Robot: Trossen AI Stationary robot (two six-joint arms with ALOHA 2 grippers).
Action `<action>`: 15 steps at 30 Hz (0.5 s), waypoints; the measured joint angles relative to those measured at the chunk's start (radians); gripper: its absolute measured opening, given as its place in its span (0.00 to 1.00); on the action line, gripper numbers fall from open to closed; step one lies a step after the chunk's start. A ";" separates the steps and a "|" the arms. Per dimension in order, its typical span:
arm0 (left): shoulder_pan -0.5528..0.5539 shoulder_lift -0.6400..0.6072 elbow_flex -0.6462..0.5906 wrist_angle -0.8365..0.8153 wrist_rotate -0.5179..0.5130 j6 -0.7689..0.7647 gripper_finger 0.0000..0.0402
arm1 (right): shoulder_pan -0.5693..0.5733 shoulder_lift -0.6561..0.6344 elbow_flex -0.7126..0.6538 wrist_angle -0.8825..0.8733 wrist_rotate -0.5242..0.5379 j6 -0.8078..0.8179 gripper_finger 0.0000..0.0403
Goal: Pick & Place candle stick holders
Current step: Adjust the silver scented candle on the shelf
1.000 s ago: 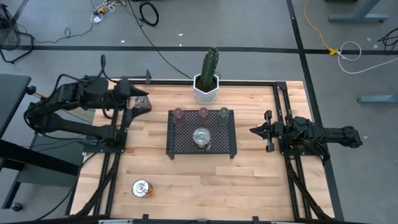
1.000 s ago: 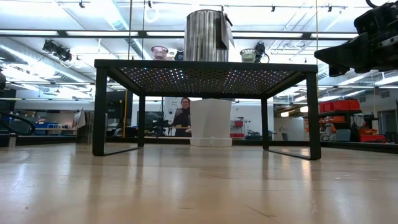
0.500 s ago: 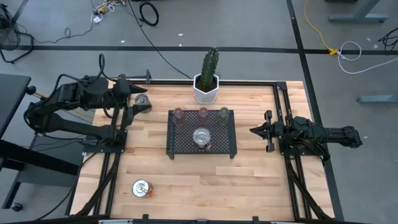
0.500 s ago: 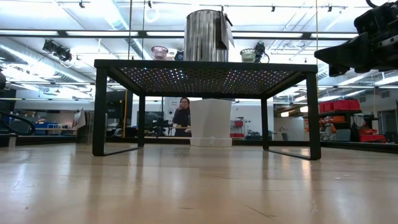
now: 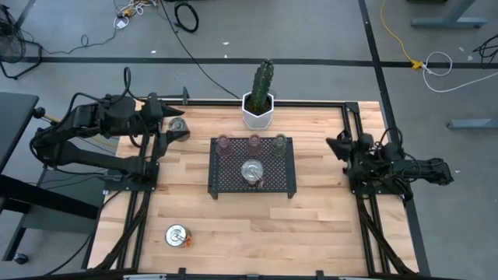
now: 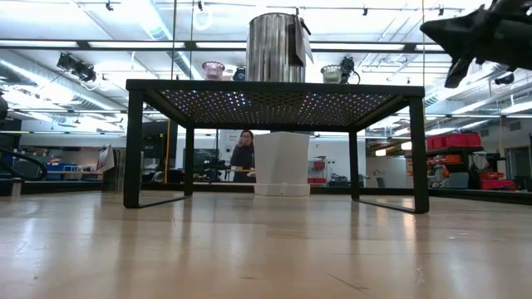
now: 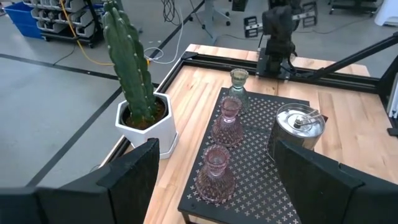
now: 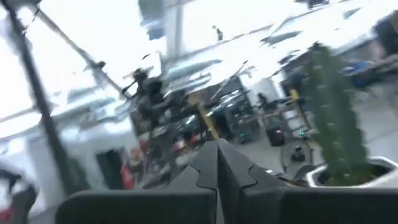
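Note:
Three tinted glass candle stick holders (image 5: 254,141) stand in a row along the far side of the black mesh tray (image 5: 226,185). A silver holder (image 5: 251,171) stands on the tray nearer to me. A second silver holder (image 5: 178,125) rests on the table at the far left. A third silver holder (image 5: 177,234) sits near the front left. My left gripper (image 5: 162,120) hangs open, high over the far-left holder, and faces the tray (image 7: 261,186). My right gripper (image 5: 336,145) is shut at the table's right edge, its fingers (image 6: 449,29) raised above tray height.
A white hexagonal pot (image 5: 257,111) with a green cactus stands at the far edge behind the tray. Black rails (image 5: 366,225) run along both sides of the table. The wood in front of the tray is bare. A person (image 6: 243,155) stands in the room beyond the table.
My right gripper has risen and tipped its shut fingers upward, rolling about its own line. In the high view its tip has drawn back toward the right edge. The holders and the tray stand as before.

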 joint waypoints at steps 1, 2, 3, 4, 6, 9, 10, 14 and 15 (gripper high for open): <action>0.000 0.000 0.000 0.001 0.000 0.000 0.79 | 0.000 0.000 0.000 0.005 0.024 0.018 0.00; 0.000 0.000 0.000 0.003 0.000 0.001 0.79 | 0.000 0.000 0.000 0.005 0.033 0.024 0.00; 0.000 0.000 0.000 0.004 0.000 0.004 0.79 | 0.000 0.000 0.000 0.005 0.033 0.025 0.00; 0.000 0.000 0.000 0.004 0.000 0.005 0.79 | 0.000 0.000 0.000 0.006 0.033 0.033 0.00; 0.000 0.000 0.000 0.004 0.000 0.005 0.79 | 0.000 0.012 0.009 0.005 0.035 0.070 0.00; 0.000 -0.001 0.000 0.004 0.000 0.006 0.79 | 0.000 0.050 0.049 0.003 0.031 0.077 0.00; 0.000 -0.002 0.000 0.004 0.000 0.006 0.79 | 0.001 0.068 0.068 -0.004 0.028 0.067 0.00; 0.000 -0.008 0.000 0.006 0.000 0.016 0.79 | 0.001 0.164 0.155 -0.029 0.011 0.003 0.00; 0.000 -0.009 0.000 0.006 0.000 0.017 0.79 | 0.001 0.194 0.176 -0.030 0.009 -0.011 0.00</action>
